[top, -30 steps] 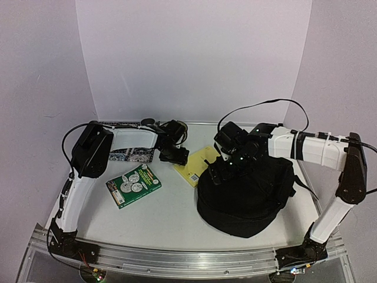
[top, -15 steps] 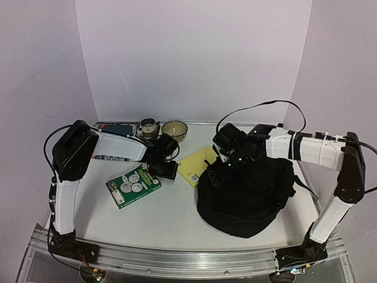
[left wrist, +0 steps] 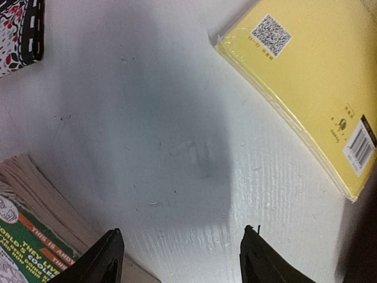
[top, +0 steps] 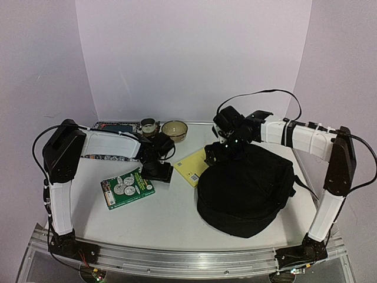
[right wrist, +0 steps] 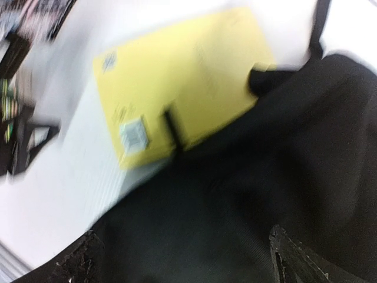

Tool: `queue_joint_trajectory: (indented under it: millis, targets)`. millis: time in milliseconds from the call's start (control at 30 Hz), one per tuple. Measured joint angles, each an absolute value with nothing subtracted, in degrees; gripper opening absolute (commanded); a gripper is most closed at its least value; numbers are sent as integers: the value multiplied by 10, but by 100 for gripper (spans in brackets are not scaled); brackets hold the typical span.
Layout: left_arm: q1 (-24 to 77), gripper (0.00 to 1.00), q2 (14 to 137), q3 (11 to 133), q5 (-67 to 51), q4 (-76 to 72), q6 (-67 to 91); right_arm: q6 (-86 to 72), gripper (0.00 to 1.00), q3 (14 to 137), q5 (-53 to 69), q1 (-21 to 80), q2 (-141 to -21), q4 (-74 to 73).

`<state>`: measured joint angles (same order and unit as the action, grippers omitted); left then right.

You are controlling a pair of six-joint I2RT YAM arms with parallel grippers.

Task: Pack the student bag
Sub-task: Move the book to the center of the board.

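Note:
The student bag (top: 244, 191) is a large black backpack lying at the right of the table. My right gripper (top: 221, 154) hovers open over its far-left edge; the blurred right wrist view shows black fabric (right wrist: 235, 194) between the spread jaws (right wrist: 182, 250). A yellow book (top: 191, 165) lies flat against the bag's left side, also in the wrist views (right wrist: 177, 94) (left wrist: 306, 76). A green book (top: 125, 187) lies left of centre. My left gripper (top: 158, 171) is open and empty, low over bare table between the two books (left wrist: 182, 247); its left finger is over the green book's corner (left wrist: 23, 247).
A patterned book (top: 106, 157) lies mostly hidden under my left arm; its corner shows in the left wrist view (left wrist: 17, 29). A beige bowl (top: 174, 130) and a small jar (top: 148, 125) stand at the back wall. A bag strap (top: 303, 186) trails right.
My left gripper has drawn back from the yellow book toward the green book, which shifted slightly left. My right gripper has moved toward the back, to the bag's far-left edge.

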<state>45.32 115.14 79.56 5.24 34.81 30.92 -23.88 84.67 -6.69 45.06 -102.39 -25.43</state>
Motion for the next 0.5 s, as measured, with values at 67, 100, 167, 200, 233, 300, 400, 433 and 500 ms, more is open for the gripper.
queue_joint_trajectory:
  millis: [67,100,167,200,233,300,400,433,500]
  targets:
    - [453,71,1139,801,50,355,316,-228,98,880,-66,422,-1047,-249]
    - [452,71,1132,804,49,357,318,-223,98,895,-65,411,-1059,-245]
    - [450,72,1117,807,45,358,326,-212,98,925,-61,388,-1089,-240]
    - [448,73,1109,808,43,359,331,-208,98,943,-58,377,-1108,-239]
    - [445,73,1103,808,41,359,335,-203,98,959,-54,367,-1127,-235]
    - [440,74,1091,809,37,359,344,-195,98,987,-47,349,-1167,-227]
    - [432,74,1073,808,30,358,359,-185,98,1023,-37,331,-1223,-224]
    - [430,74,1066,808,26,357,362,-182,98,1036,-32,327,-1242,-223]
    - [425,74,1052,801,22,354,371,-176,98,1065,-25,320,-1279,-223]
